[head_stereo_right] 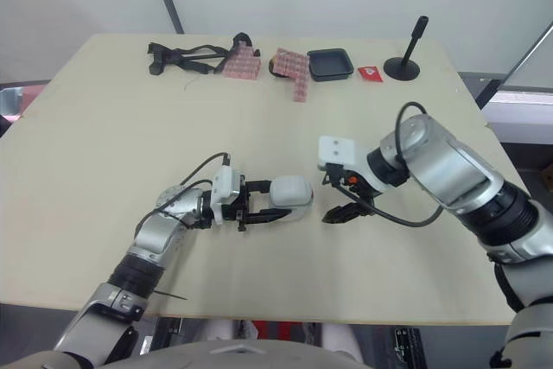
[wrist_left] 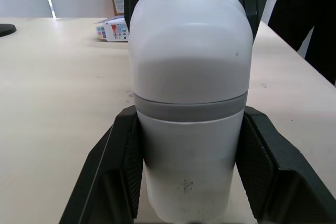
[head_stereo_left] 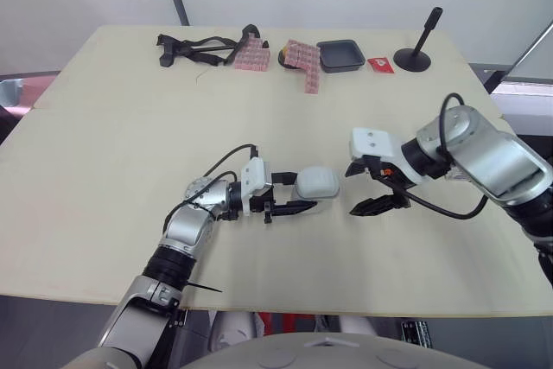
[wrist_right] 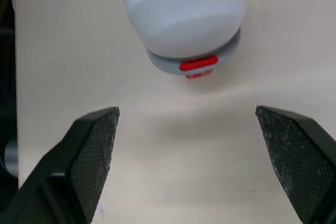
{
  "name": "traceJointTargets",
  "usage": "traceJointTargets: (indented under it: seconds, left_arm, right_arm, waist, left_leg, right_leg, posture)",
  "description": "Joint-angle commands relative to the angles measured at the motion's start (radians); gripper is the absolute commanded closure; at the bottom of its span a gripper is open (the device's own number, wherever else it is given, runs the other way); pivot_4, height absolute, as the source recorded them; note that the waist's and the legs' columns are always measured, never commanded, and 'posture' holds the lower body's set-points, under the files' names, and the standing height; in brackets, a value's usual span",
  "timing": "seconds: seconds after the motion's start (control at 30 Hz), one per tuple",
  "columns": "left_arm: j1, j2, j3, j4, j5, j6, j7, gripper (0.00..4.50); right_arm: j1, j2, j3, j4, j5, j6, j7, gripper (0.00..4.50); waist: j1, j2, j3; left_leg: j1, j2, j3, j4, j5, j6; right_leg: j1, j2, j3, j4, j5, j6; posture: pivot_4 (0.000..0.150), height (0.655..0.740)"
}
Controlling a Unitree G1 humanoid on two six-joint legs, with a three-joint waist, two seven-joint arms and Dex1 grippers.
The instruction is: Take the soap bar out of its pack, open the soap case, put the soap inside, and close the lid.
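soap case [head_stereo_left: 318,184], lid apparently shut, clamped in left gripper [head_stereo_left: 302,193] on table [head_stereo_left: 130,127]; right gripper [head_stereo_left: 357,189] gaping wide near red latch [wrist_right: 198,65]

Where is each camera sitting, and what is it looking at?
Left eye view: on the head, looking down at the table; both arms show.
Right eye view: beside it, same scene.
Left wrist view: left wrist, looking along the left end effector clamped on the soap case.
Right wrist view: right wrist, looking along the open right end effector at the case's red clasp.
All four share the soap case.
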Motion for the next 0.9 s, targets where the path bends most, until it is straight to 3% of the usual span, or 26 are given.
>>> traceJointTargets:
  seconds: [0.03, 0.17, 0.43, 0.63, 0.9]
  left_arm:
    - [0.001, 0.014, 0.014, -0.013, -0.015, -0.011, -0.007, 2.29]
    - [0.001, 0.016, 0.018, -0.013, -0.019, -0.013, -0.009, 2.29]
    - [0.008, 0.016, 0.016, -0.026, -0.029, -0.006, -0.01, 2.29]
    - [0.01, 0.019, 0.015, -0.034, -0.032, -0.001, -0.013, 2.29]
    - [0.01, 0.027, 0.016, -0.036, -0.034, -0.001, -0.013, 2.29]
  right_arm:
    - [0.08, -0.001, -0.13, 0.051, 0.045, -0.13, -0.006, 0.03]
    - [0.233, 0.031, -0.261, 0.141, 0.073, -0.34, -0.013, 0.03]
    - [0.44, 0.07, -0.397, 0.274, 0.096, -0.686, 0.049, 2.55]
    - [0.499, 0.102, -0.462, 0.299, 0.163, -0.771, 0.087, 4.48]
    - [0.476, 0.145, -0.502, 0.223, 0.242, -0.717, 0.031, 4.48]
  waist:
    - [0.002, 0.0, 0.0]
    - [0.005, 0.0, 0.0]
    - [-0.002, 0.0, 0.0]
    - [-0.004, 0.0, 0.0]
    - [-0.006, 0.0, 0.0]
  left_leg:
    - [0.0, 0.0, 0.0, 0.0, 0.0, 0.0]
    - [-0.001, 0.0, 0.0, 0.0, 0.0, 0.0]
    - [-0.001, 0.0, 0.0, 0.0, 0.0, 0.001]
    - [-0.001, 0.0, 0.0, 0.0, 0.0, 0.001]
    - [-0.001, 0.0, 0.0, 0.0, -0.001, 0.001]
  right_leg:
    - [0.0, 0.0, 0.0, 0.0, 0.0, 0.0]
    - [0.0, 0.0, 0.0, -0.001, 0.0, 0.0]
    - [0.0, 0.0, 0.0, -0.002, 0.0, 0.0]
    - [0.0, 0.0, -0.001, -0.003, 0.0, 0.0]
    - [0.0, 0.0, -0.001, -0.003, 0.0, 0.0]
  posture:
    - [0.15, 0.74]
    - [0.15, 0.74]
    - [0.15, 0.74]
    - [0.15, 0.74]
    - [0.15, 0.74]
